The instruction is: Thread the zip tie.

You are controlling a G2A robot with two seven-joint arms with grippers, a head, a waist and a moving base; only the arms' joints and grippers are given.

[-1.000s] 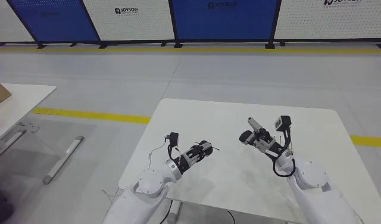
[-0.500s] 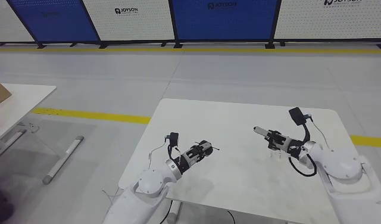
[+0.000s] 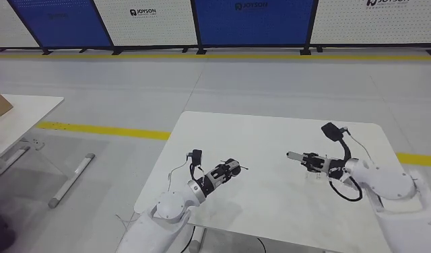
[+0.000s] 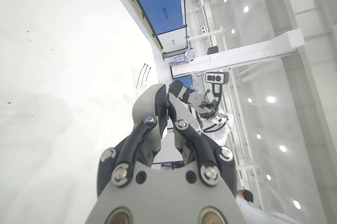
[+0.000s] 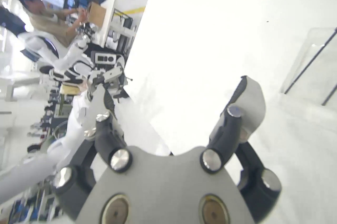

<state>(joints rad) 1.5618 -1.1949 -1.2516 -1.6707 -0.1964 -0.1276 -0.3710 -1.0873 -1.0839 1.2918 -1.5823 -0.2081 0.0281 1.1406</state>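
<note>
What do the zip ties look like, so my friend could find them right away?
Start at the big white table in front of the robot. Near the open right tool, a few thin black zip ties lie side by side. Unlike the tiny dark specks on the top, they are long straight lines, each with a small knob at one end.

Your zip ties [image 5: 310, 65] in the clear tray [image 5: 321, 33] get chopped off at the right wrist view's edge. Top view, too tiny to tell.
</note>
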